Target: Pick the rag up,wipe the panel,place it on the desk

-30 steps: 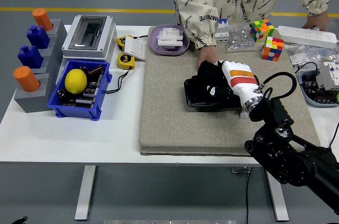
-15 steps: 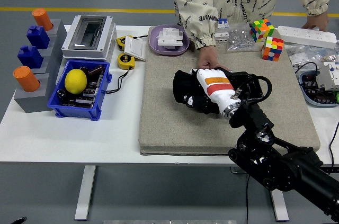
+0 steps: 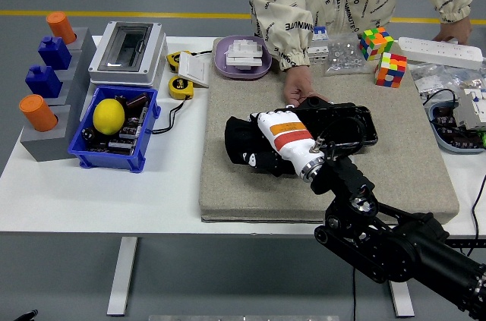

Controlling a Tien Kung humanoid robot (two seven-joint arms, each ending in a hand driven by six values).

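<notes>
My right hand [image 3: 267, 145], white with an orange stripe, lies on the beige mat [image 3: 228, 184] with its fingers curled on a black rag [image 3: 244, 145]. The rag sits left of the black panel [image 3: 351, 124], and my wrist still crosses the panel's left end. The panel lies flat on the mat. A person at the far side rests a hand [image 3: 299, 87] on the panel's far edge. My left arm is out of the picture.
A blue bin [image 3: 144, 127] with a lemon [image 3: 108, 116], a grey switch box [image 3: 127, 49] and tape measures [image 3: 181, 86] stand to the left. A purple plate [image 3: 243, 58], two puzzle cubes [image 3: 391, 69] and a power strip [image 3: 440, 51] lie at the back.
My right hand has slid left with the rag across the panel, from its middle to past its left end. The panel's right part is now uncovered. The person's hand stays put.
</notes>
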